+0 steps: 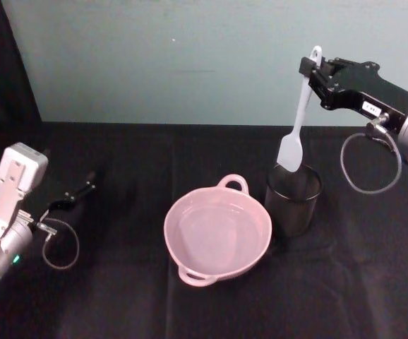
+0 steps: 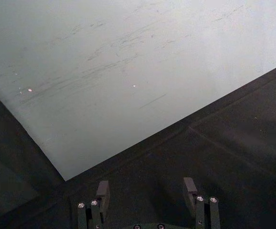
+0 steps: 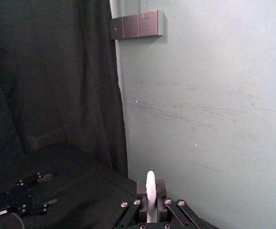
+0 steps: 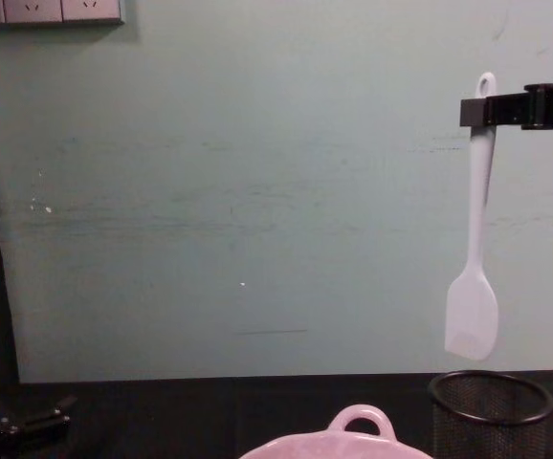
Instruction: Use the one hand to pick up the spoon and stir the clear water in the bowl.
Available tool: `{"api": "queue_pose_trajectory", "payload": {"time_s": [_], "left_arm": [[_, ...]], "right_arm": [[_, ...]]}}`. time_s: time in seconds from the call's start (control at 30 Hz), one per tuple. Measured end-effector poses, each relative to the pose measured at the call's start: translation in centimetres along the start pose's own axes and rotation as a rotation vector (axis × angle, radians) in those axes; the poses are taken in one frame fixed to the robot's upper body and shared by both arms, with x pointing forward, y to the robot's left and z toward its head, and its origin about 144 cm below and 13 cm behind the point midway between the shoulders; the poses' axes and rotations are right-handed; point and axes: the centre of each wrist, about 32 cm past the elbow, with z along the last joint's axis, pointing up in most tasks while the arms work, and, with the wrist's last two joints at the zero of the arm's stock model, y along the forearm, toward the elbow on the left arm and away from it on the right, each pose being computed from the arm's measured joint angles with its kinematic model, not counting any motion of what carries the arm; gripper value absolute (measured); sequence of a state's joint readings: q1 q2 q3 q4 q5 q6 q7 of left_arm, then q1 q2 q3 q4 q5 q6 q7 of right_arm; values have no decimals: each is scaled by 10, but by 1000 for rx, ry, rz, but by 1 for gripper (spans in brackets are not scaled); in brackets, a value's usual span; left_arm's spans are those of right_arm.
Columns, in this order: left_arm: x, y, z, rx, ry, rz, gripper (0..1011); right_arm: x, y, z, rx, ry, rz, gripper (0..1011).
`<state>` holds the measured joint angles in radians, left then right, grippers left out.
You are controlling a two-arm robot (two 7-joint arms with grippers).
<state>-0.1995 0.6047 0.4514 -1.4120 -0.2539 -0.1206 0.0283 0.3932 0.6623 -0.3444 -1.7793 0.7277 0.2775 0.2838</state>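
- Bowl (image 1: pixel 169 224): nearest the robot on the black table, and taken here as the dial centre. No utensil is in it, so stirring is judged not yet begun. The step in hand is the carry from pick-up to bowl.
- Left gripper (image 1: pixel 87 185): idle at 9 o'clock, well apart from the bowl and low by the table. Its fingers are spread with nothing between them.
- Mesh cup (image 1: pixel 294 201): just beside the bowl at 2 o'clock.
- Spoon (image 1: pixel 300 115): hangs near upright, blade down, above the mesh cup. In the chest view the blade is clear of the cup rim.
- Next move, as judged: shift the spoon from over the cup toward 8 o'clock until the blade is over the bowl. Then lower it into the water without striking the rim.
- Right gripper (image 1: pixel 311 70): farthest and high. It reaches in level from 3 o'clock and is pinched on the handle just below its holed end.
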Motion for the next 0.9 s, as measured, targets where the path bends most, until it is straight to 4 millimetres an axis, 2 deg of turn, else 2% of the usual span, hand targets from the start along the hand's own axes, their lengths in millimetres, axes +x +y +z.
{"api": "queue_pose_trajectory", "payload": {"time_s": [0.2,0.4,0.6,0.9], "left_arm": [[0,0,0,0,0,0,1005],[0,0,0,0,0,0,1005],[0,0,0,0,0,0,1005],[0,0,0,0,0,0,1005]], "right_arm": [[-7,8,-1,6,3,42,118],[-22,29,-10,0,20,117,118],[-39,46,-30,-21,29,187,118],[-52,46,-56,-25,49,223,118]]}}
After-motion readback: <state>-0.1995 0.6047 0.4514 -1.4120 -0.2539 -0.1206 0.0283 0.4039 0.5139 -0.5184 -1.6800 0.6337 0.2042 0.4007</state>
